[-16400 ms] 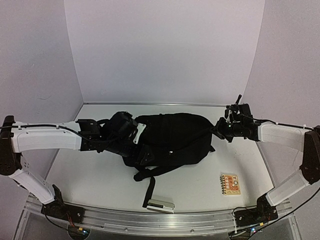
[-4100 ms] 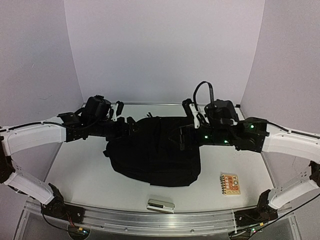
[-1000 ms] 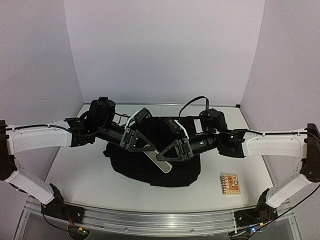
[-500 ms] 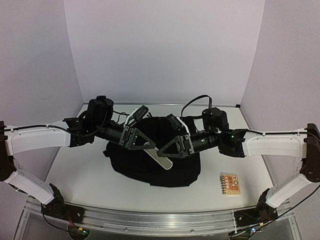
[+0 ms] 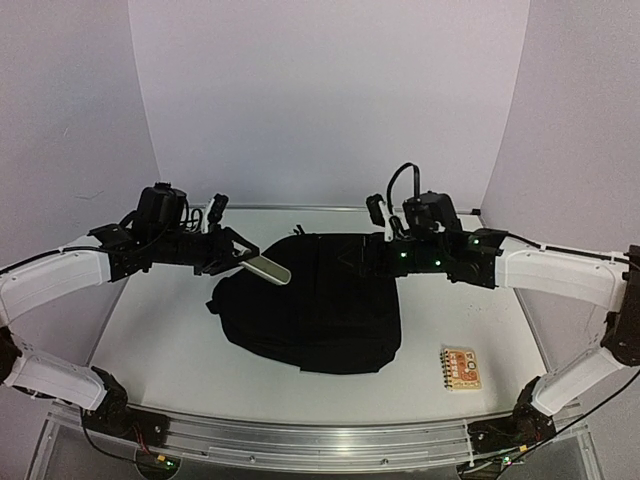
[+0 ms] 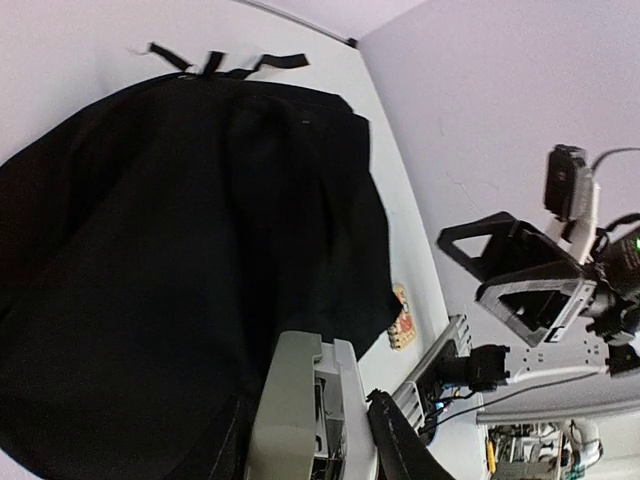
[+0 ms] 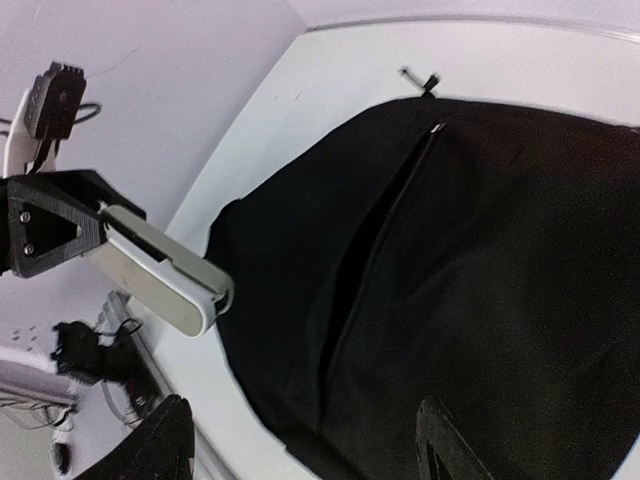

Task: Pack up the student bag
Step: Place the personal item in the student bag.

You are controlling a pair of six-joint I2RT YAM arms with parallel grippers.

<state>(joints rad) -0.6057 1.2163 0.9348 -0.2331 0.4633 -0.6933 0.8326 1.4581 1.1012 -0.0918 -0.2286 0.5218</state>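
Backpack, black, lies flat mid-desk, with a zipper slit running down its upper panel. Left claw is raised at the bag's upper-left corner, pinching one end of a light grey oblong case; the free end pokes out toward the bag. Right claw hovers over the bag's upper right, fingers spread, nothing between them. Small spiral notepad with orange cover sits on desk right of the bag, apart from it.
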